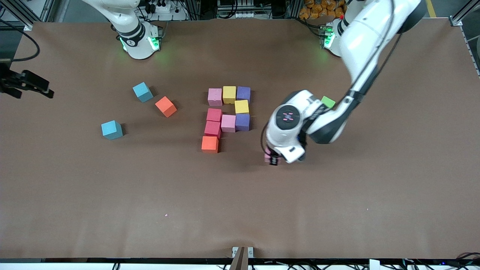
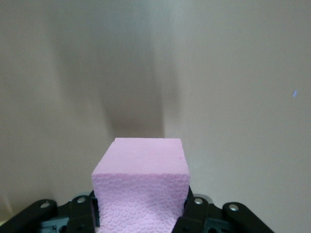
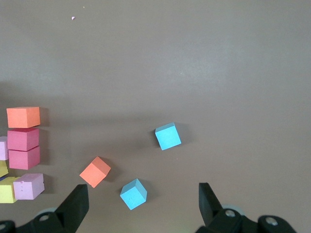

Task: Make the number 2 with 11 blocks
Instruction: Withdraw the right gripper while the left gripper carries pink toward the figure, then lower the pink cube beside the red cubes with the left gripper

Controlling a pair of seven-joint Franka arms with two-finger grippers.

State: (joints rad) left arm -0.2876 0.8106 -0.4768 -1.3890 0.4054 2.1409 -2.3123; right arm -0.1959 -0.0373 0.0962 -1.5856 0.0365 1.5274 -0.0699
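Pink block (image 2: 141, 187) is clamped in the left gripper (image 1: 273, 159) toward the left arm's end from nine placed blocks (image 1: 227, 116), a green block (image 1: 328, 101) is left loose, while the right gripper (image 3: 141, 206) waits wide open.

Fourteen cubes are in sight: three pink, two yellow, two purple, two red, two orange, one green, two light-blue. One pink cube (image 2: 141, 179) sits in the pinch of the left gripper (image 1: 273, 160), one green cube (image 1: 328, 101) lies alone toward the left arm's base from it, and nine sit packed together a little toward the right arm's end from it: two pink cubes (image 1: 215, 96) (image 1: 228, 123), two yellow cubes (image 1: 229, 94) (image 1: 242, 107), two purple cubes (image 1: 243, 93) (image 1: 242, 122), two red cubes (image 1: 214, 114) (image 1: 212, 129), one orange cube (image 1: 210, 144). Well apart from the gripper, farther toward that same end, lie three more: the second orange cube (image 1: 165, 106) and the two light-blue cubes (image 1: 143, 92) (image 1: 111, 129).
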